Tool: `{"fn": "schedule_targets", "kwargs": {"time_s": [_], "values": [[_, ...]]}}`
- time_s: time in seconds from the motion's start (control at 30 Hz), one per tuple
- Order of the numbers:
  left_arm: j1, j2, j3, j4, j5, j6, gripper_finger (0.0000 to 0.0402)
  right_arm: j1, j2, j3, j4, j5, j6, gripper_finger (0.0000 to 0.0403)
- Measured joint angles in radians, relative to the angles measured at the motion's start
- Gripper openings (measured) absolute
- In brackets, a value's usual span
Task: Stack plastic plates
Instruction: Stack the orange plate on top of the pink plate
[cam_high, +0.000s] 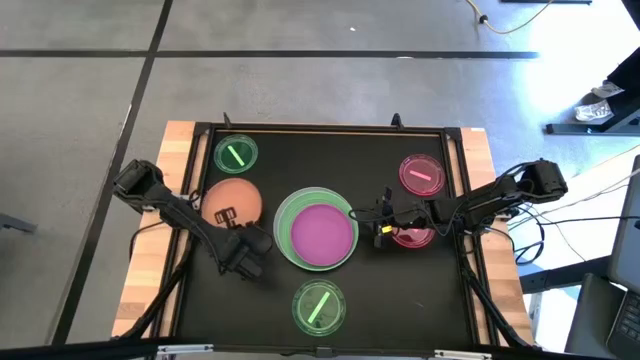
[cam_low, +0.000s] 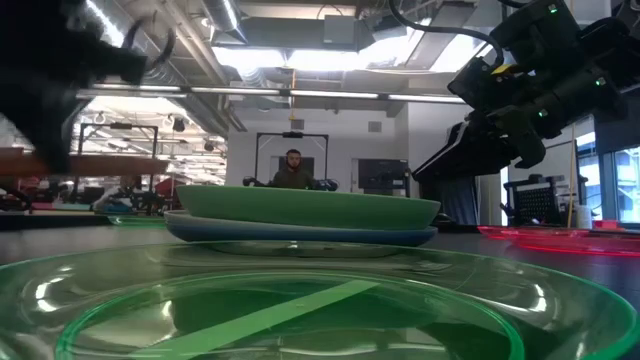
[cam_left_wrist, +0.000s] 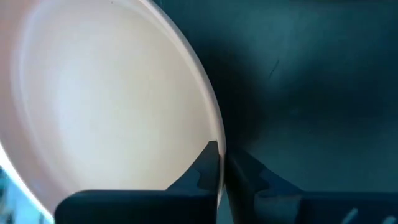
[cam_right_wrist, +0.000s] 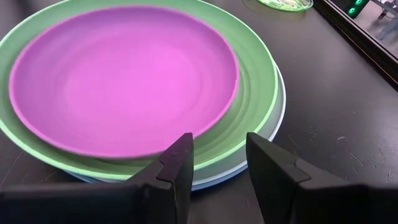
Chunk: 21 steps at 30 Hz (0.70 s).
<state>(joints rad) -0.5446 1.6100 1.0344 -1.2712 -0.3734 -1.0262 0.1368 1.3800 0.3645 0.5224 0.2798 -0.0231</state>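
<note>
A stack of plates sits pretty much in the middle of the black bench (cam_high: 440, 300): a purple plate (cam_high: 322, 234) is laid on top of a bigger green plate (cam_high: 286, 212), and a pale blue plate (cam_right_wrist: 273, 127) can be seen peeking out underneath both in the right wrist view. From the low view the stack shows up as a green dish over a blue one.

The orange plate (cam_high: 233, 202) is found left of the stack, and its rim is pinched by the left gripper (cam_high: 245, 256); in the left wrist view the fingers (cam_left_wrist: 208, 168) are closed tight on the plate's edge, one on each face, so the plate appears tilted up along them.

The right gripper (cam_high: 385, 222) is parked just right of the stack, near its edge. Its fingers (cam_right_wrist: 177, 165) are held apart with nothing between them, right at the rim of the green plate.

Small see-through plates are scattered around: a green one (cam_high: 236, 154) at the far left, another green one (cam_high: 319, 306) at the near edge in front of the stack, a pink one (cam_high: 421, 174) at the far right, and a second pink one (cam_high: 413, 237) partly hidden under the right arm.

A person (cam_low: 292, 169) is seen way back in the room behind the bench.
</note>
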Motion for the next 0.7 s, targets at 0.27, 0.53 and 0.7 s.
{"fn": "schedule_targets", "kwargs": {"time_s": [0.27, 0.53, 0.7], "values": [[0.001, -0.001, 0.184, 0.106, -0.200, 0.259, 0.0010, 0.000, 0.000, 0.000, 0.000, 0.000, 0.017, 0.0138], [0.021, -0.001, 0.169, 0.567, -0.195, 0.694, 0.0011, 0.000, 0.000, 0.000, 0.000, 0.000, 0.018, 0.0138], [0.060, 0.020, 0.114, 0.775, -0.174, 0.859, 0.0011, 0.000, 0.000, 0.000, 0.000, 0.000, 0.018, 0.0138]]}}
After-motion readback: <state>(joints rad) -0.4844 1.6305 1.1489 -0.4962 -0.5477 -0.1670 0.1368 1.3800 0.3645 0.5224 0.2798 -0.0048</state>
